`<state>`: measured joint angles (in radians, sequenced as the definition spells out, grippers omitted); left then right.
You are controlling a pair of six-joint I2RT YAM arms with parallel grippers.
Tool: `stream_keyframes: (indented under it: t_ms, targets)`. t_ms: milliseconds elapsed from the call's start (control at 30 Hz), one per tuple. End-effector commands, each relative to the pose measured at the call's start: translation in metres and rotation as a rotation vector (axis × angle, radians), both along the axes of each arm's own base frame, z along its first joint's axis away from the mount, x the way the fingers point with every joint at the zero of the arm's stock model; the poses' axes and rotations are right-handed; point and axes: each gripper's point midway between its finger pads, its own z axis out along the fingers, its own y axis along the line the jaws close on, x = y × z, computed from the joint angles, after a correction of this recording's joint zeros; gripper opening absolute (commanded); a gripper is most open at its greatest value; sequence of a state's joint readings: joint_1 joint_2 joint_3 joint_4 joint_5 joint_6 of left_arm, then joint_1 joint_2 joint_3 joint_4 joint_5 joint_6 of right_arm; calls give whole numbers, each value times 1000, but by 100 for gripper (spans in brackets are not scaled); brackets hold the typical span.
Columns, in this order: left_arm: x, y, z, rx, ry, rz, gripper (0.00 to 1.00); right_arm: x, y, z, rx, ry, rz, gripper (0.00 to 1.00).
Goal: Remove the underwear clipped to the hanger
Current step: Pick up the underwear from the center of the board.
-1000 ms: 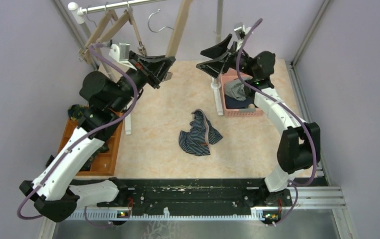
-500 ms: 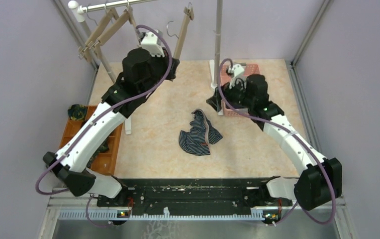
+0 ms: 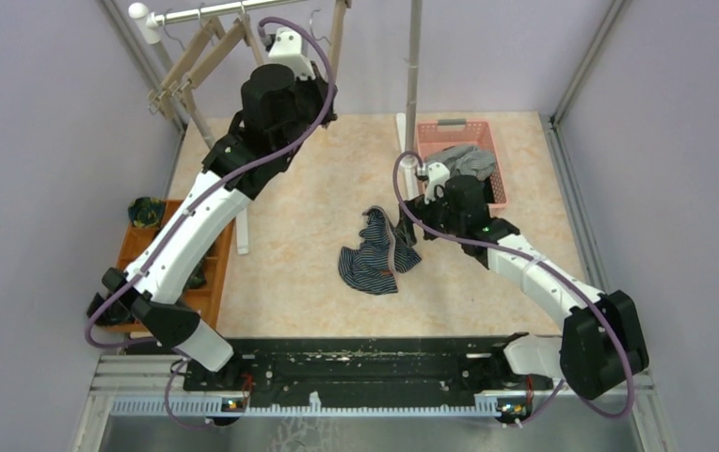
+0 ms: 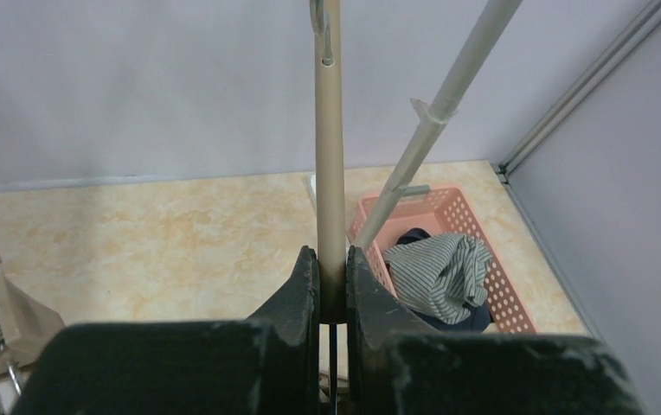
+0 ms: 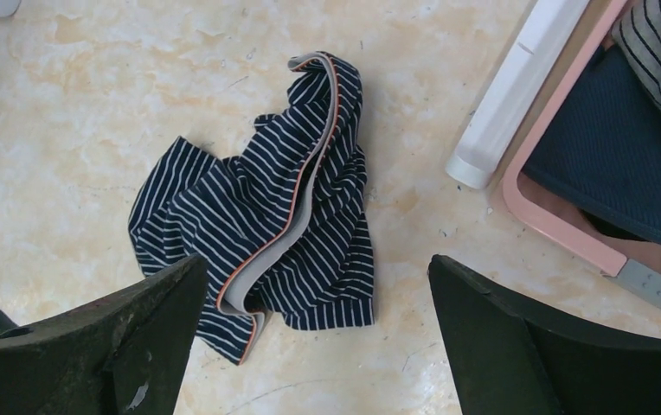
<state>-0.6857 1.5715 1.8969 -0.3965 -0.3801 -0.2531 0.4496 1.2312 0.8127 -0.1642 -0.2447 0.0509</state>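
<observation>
The basket [image 3: 500,168] holds the striped underwear [image 4: 439,272] on top of the navy underwear [image 5: 604,147]. The pinstriped underwear [image 5: 284,233] lies crumpled on the table [image 3: 280,254], and the rack foot [image 5: 509,95] stands between it and the basket. The right gripper [image 5: 317,268] hangs spread wide above it. The left gripper [image 4: 331,285] is clenched on the hanger [image 4: 330,156].

Rack foot [image 5: 517,86] between underwear [image 5: 262,216] and basket [image 5: 561,232]
</observation>
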Motion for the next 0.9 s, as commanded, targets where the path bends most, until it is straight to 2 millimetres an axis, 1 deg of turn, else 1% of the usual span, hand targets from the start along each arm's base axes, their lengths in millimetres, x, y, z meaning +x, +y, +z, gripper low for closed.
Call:
stream_keyframes:
  t_ms: [0,100,167,233,300,433,467,500,567,633,733,800,867]
  targets:
    - [15,-1,17,-20,-64,51,0,17,3,10,29,-53,-51,99]
    - [23,-1,19,0,-82,78,0,17,5,10,49,-57,-50,99]
    - [28,2,22,6,-99,97,0,18,6,6,49,-46,-50,99]
    - [35,4,22,5,-105,105,0,18,8,-2,47,-23,-45,99]
    - [44,8,20,-9,-96,107,0,17,15,-12,58,14,-24,99]
    - [56,12,22,-18,-108,113,0,14,28,-40,26,84,12,99]
    - [58,10,23,-23,-115,107,0,12,31,-49,15,109,27,99]
    - [59,11,27,-26,-125,107,0,11,34,-53,10,121,35,99]
    - [63,12,31,-25,-140,113,0,9,37,-60,4,133,49,99]
    - [65,12,40,-35,-157,111,0,8,39,-66,-4,147,57,99]
    - [64,12,49,-46,-179,106,0,6,41,-76,-21,182,77,99]
    - [62,13,52,-50,-183,104,0,5,44,-82,-26,204,92,99]
    - [59,13,50,-53,-175,98,0,3,46,-87,-30,216,101,99]
